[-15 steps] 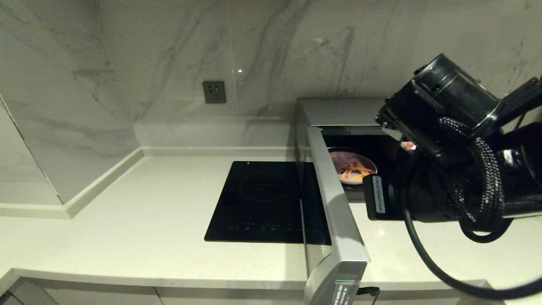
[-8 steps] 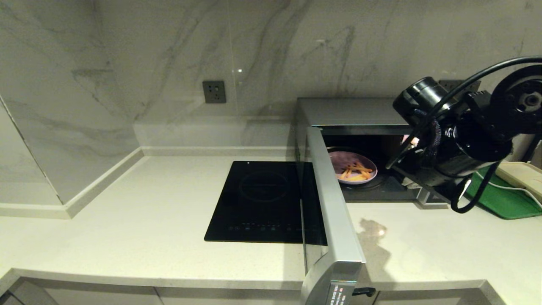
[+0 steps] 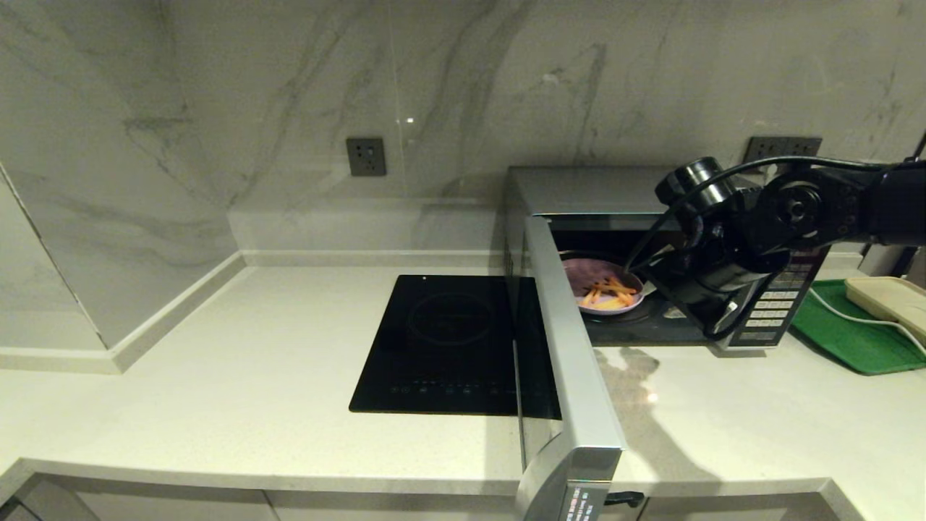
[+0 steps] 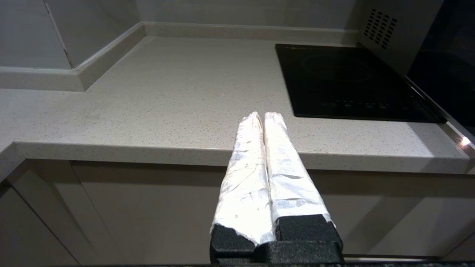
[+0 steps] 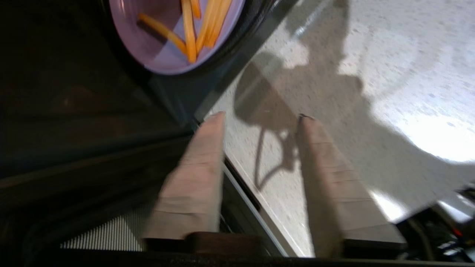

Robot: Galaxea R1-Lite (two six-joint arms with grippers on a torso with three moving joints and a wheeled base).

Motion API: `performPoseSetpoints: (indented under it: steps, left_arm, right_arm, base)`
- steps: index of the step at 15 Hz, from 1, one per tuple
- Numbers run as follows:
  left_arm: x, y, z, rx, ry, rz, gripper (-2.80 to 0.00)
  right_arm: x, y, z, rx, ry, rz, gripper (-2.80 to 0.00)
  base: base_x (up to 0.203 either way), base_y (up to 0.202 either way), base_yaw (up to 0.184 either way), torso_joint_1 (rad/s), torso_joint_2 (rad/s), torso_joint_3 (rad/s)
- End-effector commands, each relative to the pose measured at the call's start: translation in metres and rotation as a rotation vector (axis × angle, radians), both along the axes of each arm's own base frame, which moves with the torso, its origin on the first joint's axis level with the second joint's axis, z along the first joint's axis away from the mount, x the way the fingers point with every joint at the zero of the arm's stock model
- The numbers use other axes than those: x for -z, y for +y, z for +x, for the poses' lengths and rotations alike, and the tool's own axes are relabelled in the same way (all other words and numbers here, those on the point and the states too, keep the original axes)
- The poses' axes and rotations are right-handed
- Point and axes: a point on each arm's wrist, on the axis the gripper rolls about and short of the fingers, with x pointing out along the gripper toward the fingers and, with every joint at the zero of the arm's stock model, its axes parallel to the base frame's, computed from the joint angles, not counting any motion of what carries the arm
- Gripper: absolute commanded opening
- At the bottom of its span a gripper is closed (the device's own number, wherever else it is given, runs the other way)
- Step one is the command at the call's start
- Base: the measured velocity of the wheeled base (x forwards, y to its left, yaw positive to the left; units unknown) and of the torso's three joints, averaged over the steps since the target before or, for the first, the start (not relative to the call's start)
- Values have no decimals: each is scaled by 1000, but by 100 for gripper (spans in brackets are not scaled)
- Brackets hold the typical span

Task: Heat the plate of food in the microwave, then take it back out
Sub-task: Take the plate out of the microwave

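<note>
Microwave (image 3: 600,189) at right of countertop (image 3: 253,376), door (image 3: 571,362) swung wide open toward the front edge, hinged at its left; keypad (image 3: 772,307) on the right of its face.

Plate of food (image 3: 602,286) inside the cavity, left-of-centre, flat on the floor of the oven. Round, so no long axis of its own; fries (image 3: 611,292) heaped toward the plate's near-right part, most lying roughly parallel, a few crossing. In right wrist view, plate of food (image 5: 163,55) sits just inside the cavity sill, fries (image 5: 200,26) bunched lengthwise along one line, one stray at an angle.

Right gripper (image 5: 259,116) at the cavity mouth, right of the plate, not touching it. Jaws partly open, nothing between; one finger (image 5: 196,178) over the dark sill, the other over countertop (image 5: 371,74).

Left gripper (image 4: 264,115) well above counter height at the counter's front edge, left of the induction cooktop (image 4: 352,81). Jaws pressed together, holding nothing.

Green tray (image 3: 854,340) at far right on the counter, right of the microwave, with a cream object (image 3: 890,297) on it. Wall socket (image 3: 365,157) on marble backsplash.
</note>
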Motion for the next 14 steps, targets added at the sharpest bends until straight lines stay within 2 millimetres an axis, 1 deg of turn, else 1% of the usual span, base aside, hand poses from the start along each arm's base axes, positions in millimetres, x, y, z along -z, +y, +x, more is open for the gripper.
performPoseSetpoints:
  steps: [1,2,5,7,11,14]
  left_arm:
    - [0,0,0,-1,-1,-1,-280]
    - [0,0,0,-1,-1,-1,-280]
    - [0,0,0,-1,-1,-1,-280]
    - [0,0,0,-1,-1,-1,-280]
    - [0,0,0,-1,-1,-1,-280]
    - [0,0,0,-1,-1,-1,-280]
  right_arm:
    - [30,-7,19,25,43,8,0]
    - [40,-9,24,27,63,13,0]
    - [63,-19,41,49,89,17,0]
    - [75,-24,50,54,89,12,0]
    - [78,-24,60,43,51,20,0]
    - [85,-21,68,34,52,22,0]
  base:
    - [0,0,0,0,0,0]
    - [0,0,0,0,0,0]
    - [0,0,0,0,0,0]
    - [0,0,0,0,0,0]
    - [0,0,0,0,0,0]
    - [0,0,0,0,0,0]
